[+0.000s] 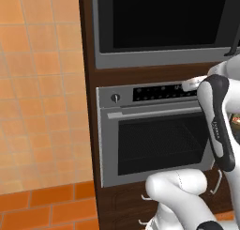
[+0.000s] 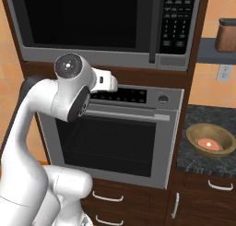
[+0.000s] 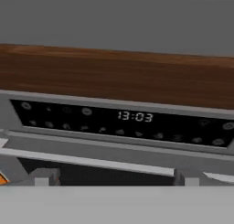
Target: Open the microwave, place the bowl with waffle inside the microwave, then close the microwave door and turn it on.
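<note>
**Arm parked at oven panel, microwave door shut, jaws wide and empty**

Microwave (image 2: 99,24) sits built into the wood cabinet above the oven (image 2: 115,133). Its door (image 2: 80,17) is flush with the frame: black glass, dark vertical handle (image 2: 151,29) on the right edge, keypad (image 2: 177,20) just right of that. Left base view gives the same door (image 1: 161,20) from the other side, also flush.

Bowl (image 2: 210,139) is on the dark speckled counter (image 2: 203,160), right of the oven and well apart from the arm. Wooden, upright, with a reddish round item inside that is too small to make out. Brown canister (image 2: 227,35) on a shelf above the counter.

Arm is folded in front of the oven; the hand is level with the oven's control strip (image 2: 122,96), below the microwave. Hand view looks straight at that strip: clock display (image 3: 135,116) with small round buttons either side, wood band (image 3: 119,74) above it, grey microwave frame (image 3: 119,22) above that, oven bar handle (image 3: 91,157) below.

Gripper (image 3: 116,178): finger tips (image 3: 43,177) stand far apart at the bottom of the hand view, nothing between them. Touching nothing.

Drawer pulls (image 2: 107,197) below the oven.
</note>
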